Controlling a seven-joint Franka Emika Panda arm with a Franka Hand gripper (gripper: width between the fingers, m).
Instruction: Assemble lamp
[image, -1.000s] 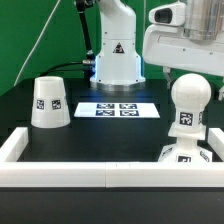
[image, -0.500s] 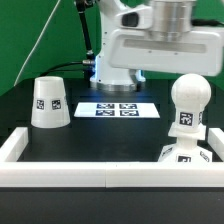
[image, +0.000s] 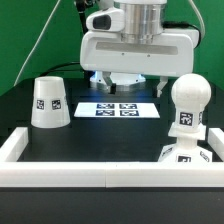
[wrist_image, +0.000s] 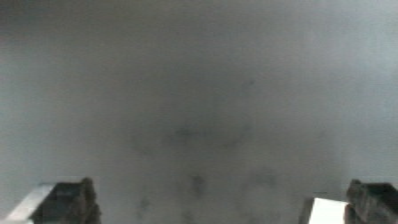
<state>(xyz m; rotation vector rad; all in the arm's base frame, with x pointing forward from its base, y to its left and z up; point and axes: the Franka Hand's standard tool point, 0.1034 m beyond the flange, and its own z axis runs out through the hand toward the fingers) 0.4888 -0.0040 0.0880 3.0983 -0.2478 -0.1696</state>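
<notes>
The white tapered shade (image: 50, 103) stands mouth down on the black table at the exterior view's left. The round-headed bulb (image: 188, 103) stands upright on the stepped base (image: 186, 153) at the exterior view's right, against the white wall. My gripper (image: 126, 80) hangs high over the middle back of the table, above the marker board, apart from all three lamp parts. In the wrist view the gripper (wrist_image: 210, 205) shows two dark fingertips (wrist_image: 64, 203) far apart with nothing between them; the rest is blurred grey.
The marker board (image: 120, 109) lies flat at the middle back. A low white wall (image: 100, 172) runs along the front and up both sides. The robot pedestal is mostly hidden behind my hand. A small white patch (wrist_image: 331, 208) shows beside one fingertip.
My gripper has swung from the upper right to the middle of the exterior view, toward its left. The shade, bulb and base have not moved.
</notes>
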